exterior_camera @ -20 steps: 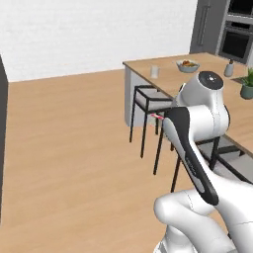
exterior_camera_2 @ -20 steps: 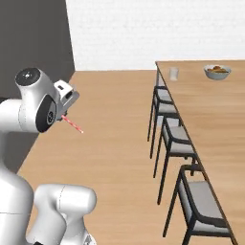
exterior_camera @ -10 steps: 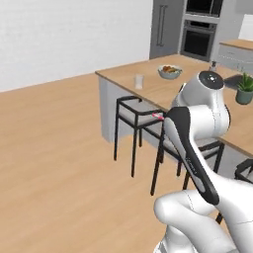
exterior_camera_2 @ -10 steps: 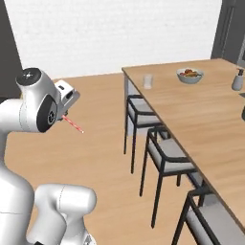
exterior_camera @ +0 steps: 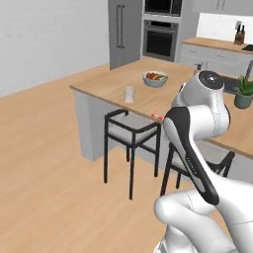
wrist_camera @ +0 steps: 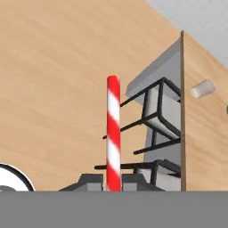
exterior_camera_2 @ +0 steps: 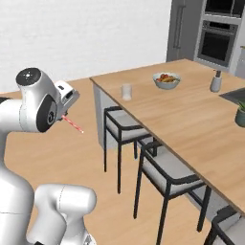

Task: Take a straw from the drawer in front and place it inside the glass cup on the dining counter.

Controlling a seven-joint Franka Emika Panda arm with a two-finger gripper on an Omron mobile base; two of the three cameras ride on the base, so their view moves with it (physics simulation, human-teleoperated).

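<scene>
My gripper is shut on the red and white striped straw, which sticks straight out from between the dark fingertips. From the right base camera the gripper hangs in the air left of the dining counter, and the straw slants down to the right. A red tip of the straw peeks out past the arm. The glass cup stands upright near the counter's corner, well away from the gripper. The drawer is out of view.
A bowl of fruit sits beyond the cup. Farther along the counter stand a bottle and a potted plant. Black-framed stools line the counter's near side. Open wood floor lies to the left.
The whole picture has shifted: the camera has moved, and the counter with the cup now looks nearer and more central. The gripper still holds the straw the same way.
</scene>
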